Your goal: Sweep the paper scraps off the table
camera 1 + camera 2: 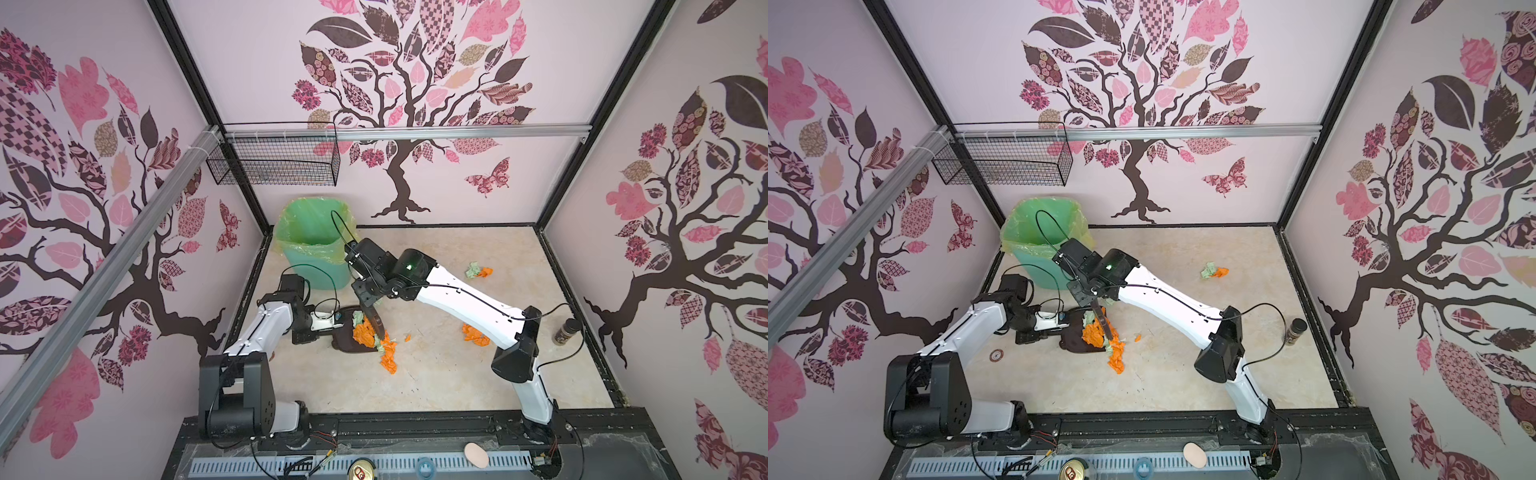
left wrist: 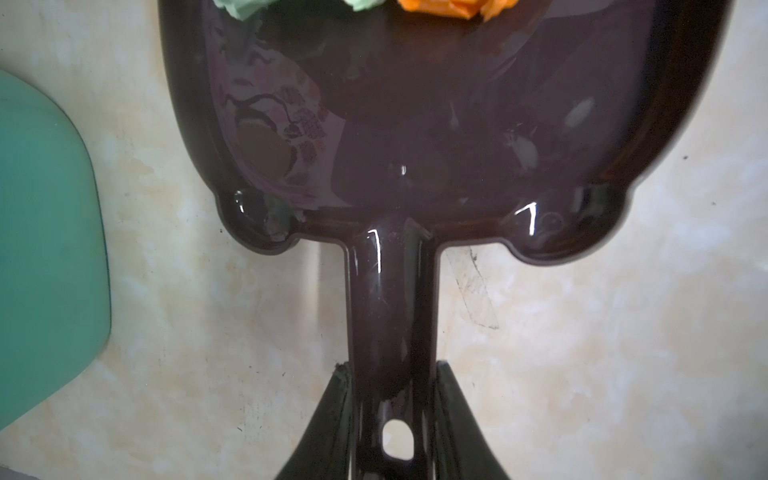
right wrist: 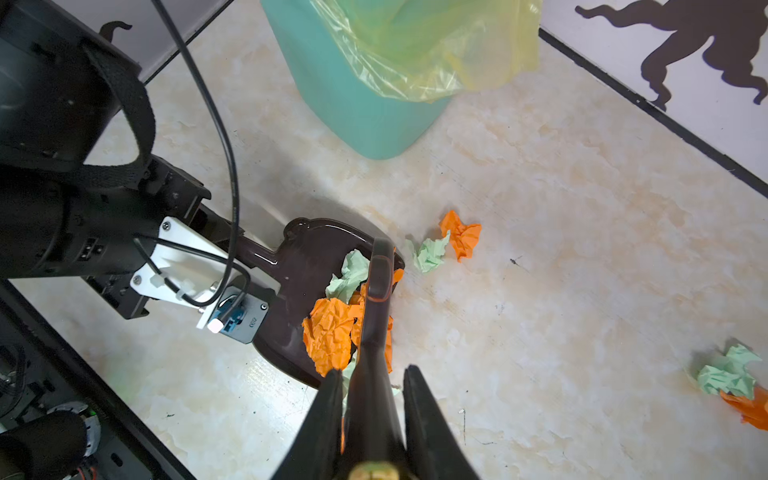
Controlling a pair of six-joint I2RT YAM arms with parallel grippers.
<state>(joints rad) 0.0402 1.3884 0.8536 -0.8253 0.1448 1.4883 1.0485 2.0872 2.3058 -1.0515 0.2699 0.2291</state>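
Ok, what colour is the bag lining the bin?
Translucent yellow bag over a teal bin; clearest in the right wrist view.

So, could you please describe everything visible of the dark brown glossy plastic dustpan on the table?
The dark brown glossy plastic dustpan is a shallow scoop with a raised rim, rounded rear corners and a straight handle with a hole near its end. It rests on the beige marbled table. The left gripper clamps the handle from both sides. Crumpled orange and pale green paper scraps sit at its mouth, some spilling past the front edge; its shiny floor mirrors the wall pattern.
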